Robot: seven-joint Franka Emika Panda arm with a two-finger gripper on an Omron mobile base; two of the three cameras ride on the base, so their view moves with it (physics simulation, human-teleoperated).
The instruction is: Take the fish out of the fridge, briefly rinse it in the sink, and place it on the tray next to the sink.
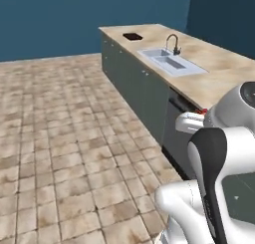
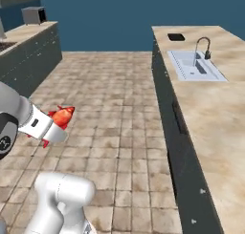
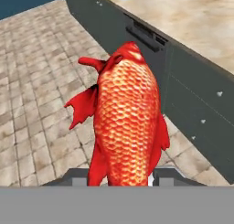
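Fish (image 3: 128,122) is held between the closed fingers (image 3: 167,175) of the gripper (image 3: 119,177), its red-orange scaled body rising from the tips in the hand view and pointing toward the dark cabinet front below the table edge. In the right base view the fish (image 2: 61,116) is seen at the end of the white arm, carried in the air over the tiled floor (image 2: 105,99), well apart from the table (image 2: 215,118). The sink (image 2: 196,66) lies far along the table top, with its dark curved tap (image 2: 205,46) at its far side, and a small black rectangle (image 2: 176,37) sits beyond it near the far end. The step in hand is judged to be the carrying of the fish from the fridge to the sink; the rinse is not yet done. For the next move the base would need to be brought along the table toward the sink, the arm raised over the table edge, and the fish held under the tap with the grip kept firm.
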